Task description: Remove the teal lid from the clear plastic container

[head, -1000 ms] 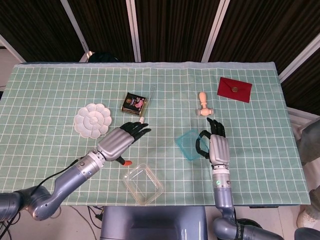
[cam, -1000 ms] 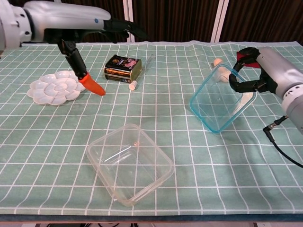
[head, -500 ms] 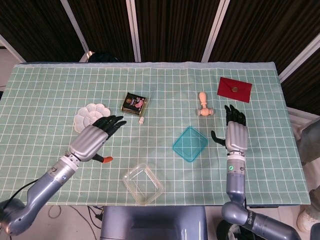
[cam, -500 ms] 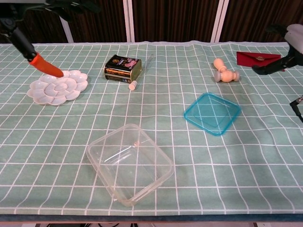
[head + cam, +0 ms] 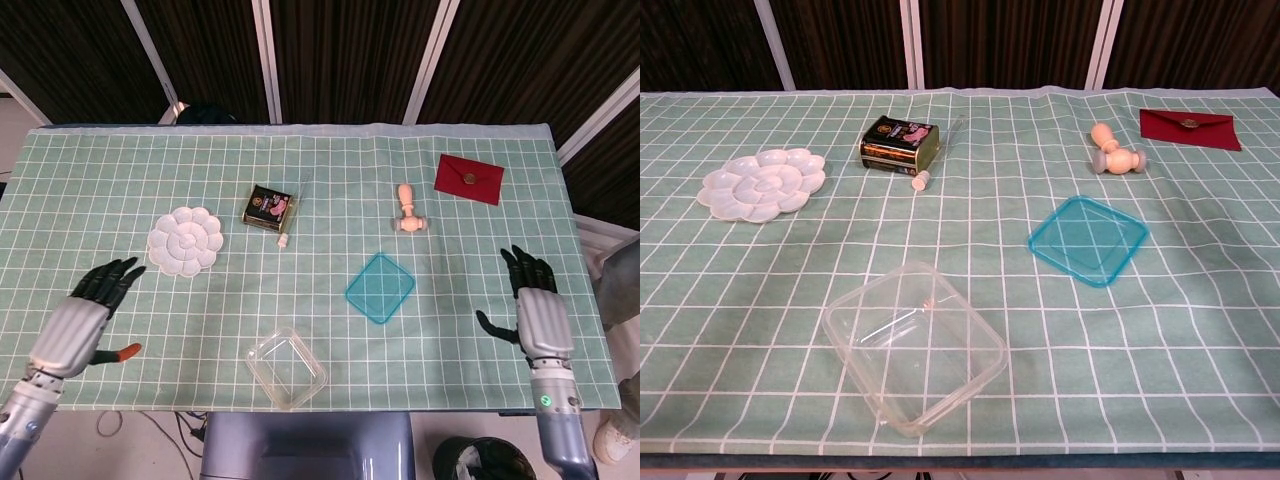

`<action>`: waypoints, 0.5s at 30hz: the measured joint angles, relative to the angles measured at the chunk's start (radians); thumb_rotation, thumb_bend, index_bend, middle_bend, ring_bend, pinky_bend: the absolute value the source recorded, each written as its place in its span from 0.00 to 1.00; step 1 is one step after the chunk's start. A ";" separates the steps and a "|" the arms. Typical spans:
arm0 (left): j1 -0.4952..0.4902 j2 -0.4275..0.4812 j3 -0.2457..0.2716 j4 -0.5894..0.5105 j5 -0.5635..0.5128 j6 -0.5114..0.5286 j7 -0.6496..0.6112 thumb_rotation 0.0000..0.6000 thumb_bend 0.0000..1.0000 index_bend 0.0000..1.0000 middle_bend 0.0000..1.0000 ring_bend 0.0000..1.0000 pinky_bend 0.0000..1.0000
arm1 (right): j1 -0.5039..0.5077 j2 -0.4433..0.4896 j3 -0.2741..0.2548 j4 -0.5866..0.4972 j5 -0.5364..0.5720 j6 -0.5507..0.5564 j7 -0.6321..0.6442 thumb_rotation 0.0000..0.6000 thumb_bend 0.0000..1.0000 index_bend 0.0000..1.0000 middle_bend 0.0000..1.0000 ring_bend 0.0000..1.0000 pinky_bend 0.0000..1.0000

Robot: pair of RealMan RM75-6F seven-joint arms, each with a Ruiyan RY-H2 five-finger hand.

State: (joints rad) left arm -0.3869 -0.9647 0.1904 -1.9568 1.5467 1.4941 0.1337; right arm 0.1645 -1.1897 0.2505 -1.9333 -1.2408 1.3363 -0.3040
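From the head view, my right hand (image 5: 532,310) has let go of the lid (image 5: 380,287) and pulled back to the near right edge of the desk (image 5: 480,140); a second ago it held that lid tilted above the cloth. Its fingers (image 5: 522,264) are now spread and empty. My left hand (image 5: 80,320) has drawn back to the near left edge too, fingers apart, holding nothing. Its thumb has an orange tip (image 5: 128,351). The lid lies flat on the cloth, well apart from the box (image 5: 287,367), which stands open near the front edge. I judge the task done: lid off, set down, both hands clear.

From the chest view, neither hand shows any more. The lid (image 5: 1088,239) rests flat to the right of centre, and the box (image 5: 912,346) sits empty in front, nearer the camera. Farther back lie a white palette (image 5: 762,184), a dark tin (image 5: 900,144) with a small cap (image 5: 921,181) just beside it, a wooden hammer (image 5: 1113,150) and a red envelope (image 5: 1190,128).

The desk is covered in a green cloth with a white grid, a little wrinkled. Behind it run dark slatted panels with pale uprights.
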 measured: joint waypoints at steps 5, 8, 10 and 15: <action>0.142 -0.026 0.040 0.132 0.022 0.131 -0.058 1.00 0.00 0.00 0.00 0.00 0.10 | -0.100 0.110 -0.081 -0.016 -0.092 0.064 0.120 1.00 0.35 0.00 0.00 0.00 0.00; 0.206 -0.054 0.043 0.215 0.035 0.206 -0.087 1.00 0.00 0.00 0.00 0.00 0.09 | -0.132 0.135 -0.105 0.004 -0.138 0.108 0.165 1.00 0.35 0.00 0.00 0.00 0.00; 0.233 -0.071 0.039 0.269 0.045 0.252 -0.102 1.00 0.00 0.00 0.00 0.00 0.09 | -0.150 0.146 -0.114 0.014 -0.157 0.136 0.192 1.00 0.35 0.00 0.00 0.00 0.00; 0.297 -0.107 0.009 0.376 0.047 0.332 -0.142 1.00 0.00 0.00 0.00 0.00 0.09 | -0.195 0.176 -0.125 0.043 -0.177 0.206 0.264 1.00 0.35 0.00 0.00 0.00 0.00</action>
